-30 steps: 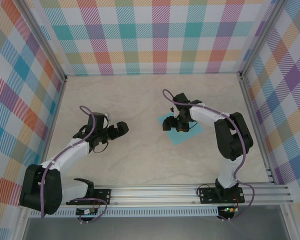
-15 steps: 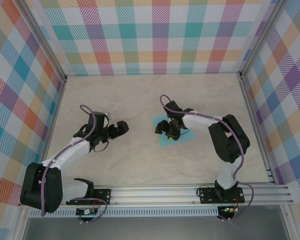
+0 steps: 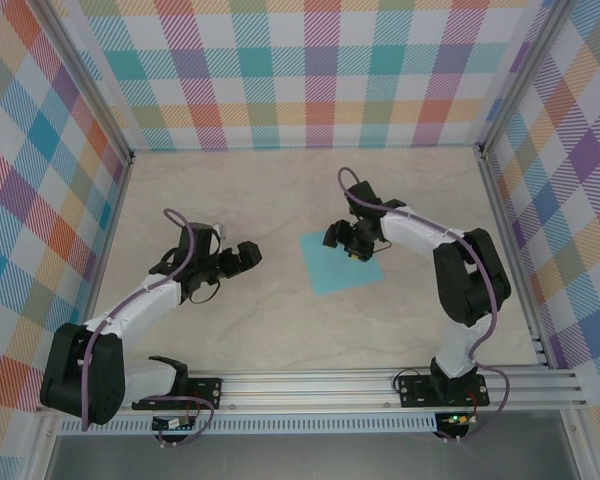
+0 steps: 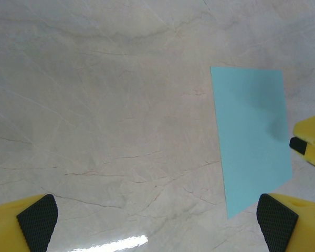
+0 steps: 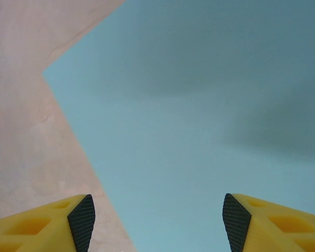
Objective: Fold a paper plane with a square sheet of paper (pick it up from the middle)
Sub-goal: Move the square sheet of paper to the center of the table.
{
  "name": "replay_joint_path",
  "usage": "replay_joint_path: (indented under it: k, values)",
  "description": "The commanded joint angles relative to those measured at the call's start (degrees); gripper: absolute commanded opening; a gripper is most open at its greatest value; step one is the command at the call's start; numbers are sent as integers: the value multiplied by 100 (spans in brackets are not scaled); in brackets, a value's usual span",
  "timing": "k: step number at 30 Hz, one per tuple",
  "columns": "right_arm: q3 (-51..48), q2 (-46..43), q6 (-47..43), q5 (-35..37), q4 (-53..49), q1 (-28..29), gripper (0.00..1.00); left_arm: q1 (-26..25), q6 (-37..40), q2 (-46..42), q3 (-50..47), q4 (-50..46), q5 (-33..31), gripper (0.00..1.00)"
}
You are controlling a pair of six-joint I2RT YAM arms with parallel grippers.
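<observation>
The left arm [image 3: 140, 305] reaches forward from its base and angles rightward toward the square sheet of paper [image 3: 335, 268]. Its left pincer [image 3: 246, 256] sits well apart from the sheet's left edge, facing it, jaws spread wide with nothing between them. The right arm [image 3: 425, 235] rises from its base, folds at the elbow and stretches leftward. This puts the right pincer [image 3: 346, 242] over the far right part of the sheet, pointing down at it, its yellow fingers [image 5: 262, 223] parted and empty.

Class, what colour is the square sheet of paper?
The sheet is plain light teal; left wrist view shows it best.
</observation>
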Motion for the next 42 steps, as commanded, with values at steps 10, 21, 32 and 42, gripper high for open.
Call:
replay_joint_path:
  k: [10, 21, 32, 42]
  values:
    - [-795, 169, -194, -189, -99, -389, 69, -380, -25, 326, 355, 147, -72, 100]
    - [-1663, -341, 605, -292, 340, -23, 69, -424, -94, 404, 437, 117, -236, 100]
    - [-771, -862, -487, 721, -596, 165, 81, -522, -131, 387, 393, 159, -358, 100]
    - [1000, 552, -1346, 1177, -1739, 589, 100, -530, -250, 792, 450, 449, -420, 100]
